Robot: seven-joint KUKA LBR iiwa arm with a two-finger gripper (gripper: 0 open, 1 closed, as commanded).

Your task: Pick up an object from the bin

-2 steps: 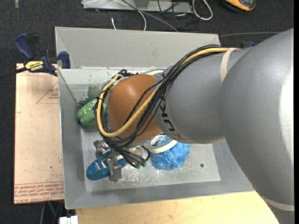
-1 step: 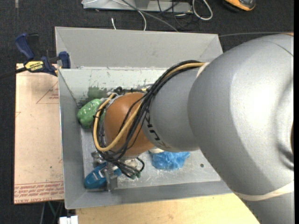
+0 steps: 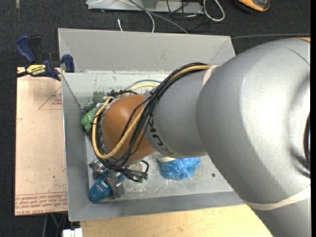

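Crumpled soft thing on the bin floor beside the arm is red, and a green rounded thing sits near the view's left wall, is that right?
Not quite. The camera view shows the crumpled soft thing is light blue, not red. The rest holds: it lies on the floor of the grey metal bin beside the arm, and the green rounded thing sits near the view's left wall.

Bin layout, with the arm (image 3: 237,122) reaching in from 3 o'clock.

The arm's wrist (image 3: 123,127) lies over the middle of the bin (image 3: 148,53). A small object (image 3: 100,191) lies at 7 o'clock, at the wrist's tip. A crumpled bag (image 3: 180,168) lies at 5 o'clock, just beside the wrist. A rounded lump (image 3: 89,118) sits at 9 o'clock by the wall, partly under the wrist.
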